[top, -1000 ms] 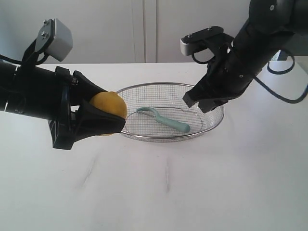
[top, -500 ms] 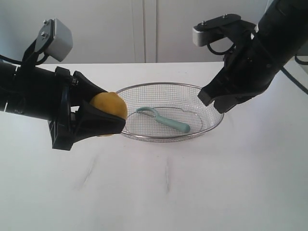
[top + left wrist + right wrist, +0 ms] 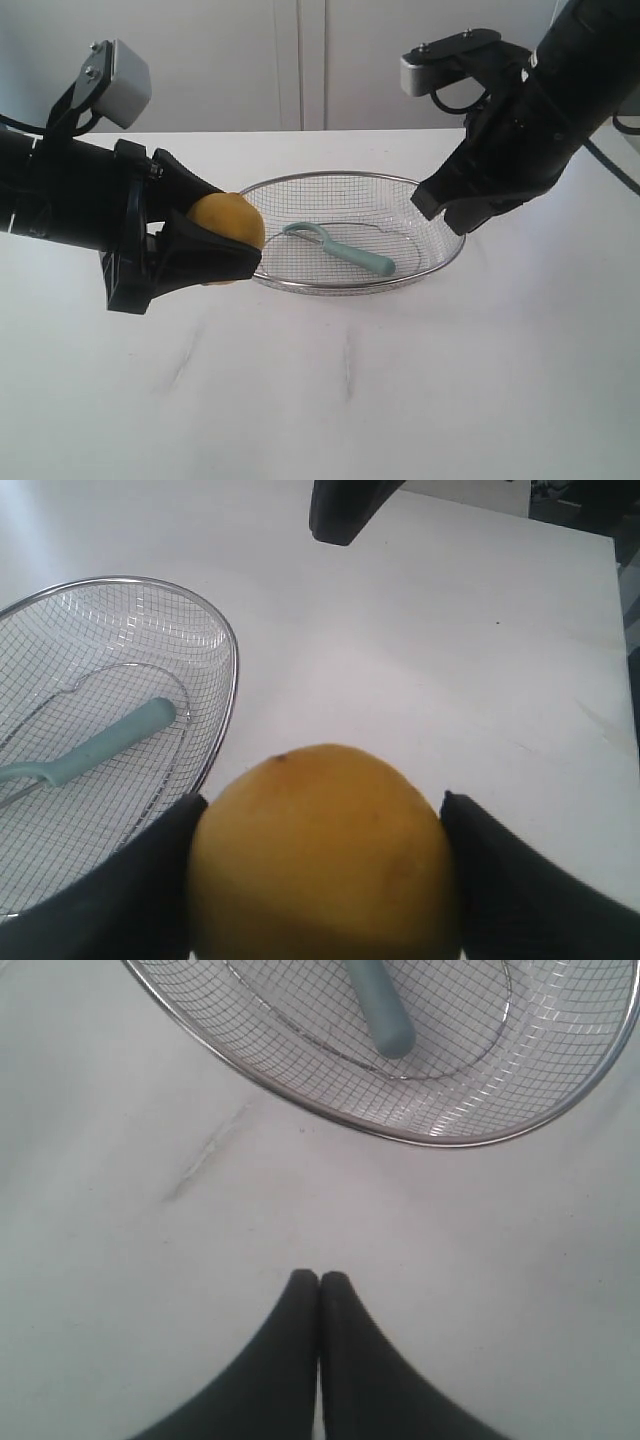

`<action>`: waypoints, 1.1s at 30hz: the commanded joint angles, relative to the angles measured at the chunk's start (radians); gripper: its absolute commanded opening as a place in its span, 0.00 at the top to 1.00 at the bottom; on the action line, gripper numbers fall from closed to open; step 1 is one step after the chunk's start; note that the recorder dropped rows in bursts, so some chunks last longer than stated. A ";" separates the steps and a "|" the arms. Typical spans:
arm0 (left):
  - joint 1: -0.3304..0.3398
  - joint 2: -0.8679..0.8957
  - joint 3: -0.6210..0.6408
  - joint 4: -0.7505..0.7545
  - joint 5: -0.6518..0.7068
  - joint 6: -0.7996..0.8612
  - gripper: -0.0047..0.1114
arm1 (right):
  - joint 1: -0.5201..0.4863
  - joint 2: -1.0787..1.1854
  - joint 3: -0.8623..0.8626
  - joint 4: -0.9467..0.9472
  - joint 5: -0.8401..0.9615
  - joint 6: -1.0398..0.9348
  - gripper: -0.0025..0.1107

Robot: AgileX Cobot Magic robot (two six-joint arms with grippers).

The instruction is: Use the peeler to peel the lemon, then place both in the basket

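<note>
— How does the left arm sit?

— It is held well above the white table (image 3: 400, 380), slanting somewhat downward, reaching in from the side. The left gripper (image 3: 232, 240) is clamped on the lemon (image 3: 226, 218), with one broad black finger (image 3: 130, 890) on each side of the fruit.

— And the lemon itself?

— It is smooth, rounded and deep yellow, with a small dark spot on its skin in the left wrist view. It fills the whole gap between the fingers and bulges past their tips. It is held in the air, well above the rim of the basket (image 3: 350, 287).

— What about the right arm?

— It slants down steeply from high up. The right gripper (image 3: 320, 1282) has its two tapered black fingers pressed flat together, and they hold nothing. The tips point down at bare table just outside the basket's rim.

— What is the basket like?

— It is a shallow oval of fine silver wire mesh with a thick, shiny metal rim.

— Where is the peeler (image 3: 350, 252)?

— It lies flat on the mesh inside the basket, and neither gripper touches it. It has a slim, matte teal handle and a curved head. The blunt handle end points toward the right fingers, and the head lies nearer the left ones.
</note>
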 commanded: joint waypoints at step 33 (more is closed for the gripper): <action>-0.001 -0.003 -0.004 -0.024 0.033 0.000 0.96 | -0.392 -1.144 0.001 0.015 -0.022 0.003 0.98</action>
